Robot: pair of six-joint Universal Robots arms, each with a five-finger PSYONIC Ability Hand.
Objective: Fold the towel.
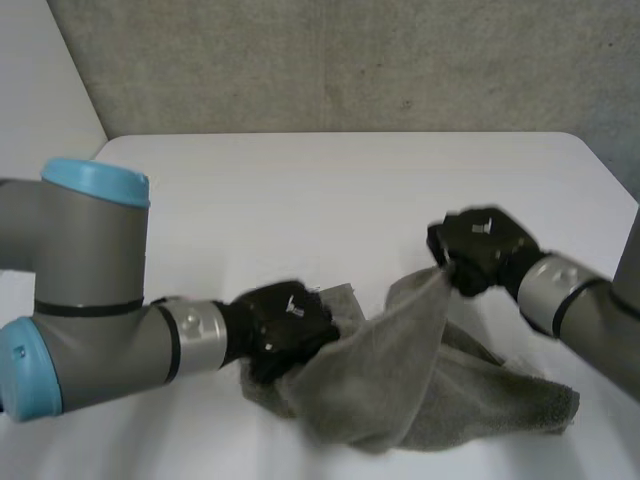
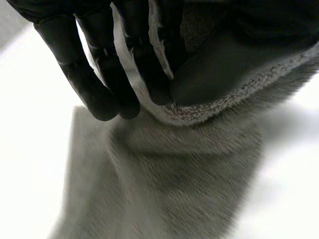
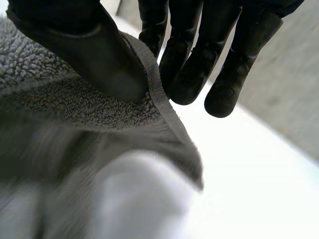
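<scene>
A grey terry towel (image 1: 420,385) lies crumpled on the white table (image 1: 330,200), partly lifted at two points. My left hand (image 1: 285,325) pinches the towel's hemmed edge (image 2: 209,107) between thumb and fingers (image 2: 99,94) at its left side, just above the table. My right hand (image 1: 480,245) holds another part of the hem (image 3: 159,99) against its thumb (image 3: 94,55), raised higher, so the cloth hangs down from it in a slack fold. The towel's far end trails to the right near the table's front.
A grey wall (image 1: 350,60) rises behind the table. Bare white tabletop (image 1: 300,190) stretches behind both hands. My left arm's blue-capped joint (image 1: 95,185) stands at the near left.
</scene>
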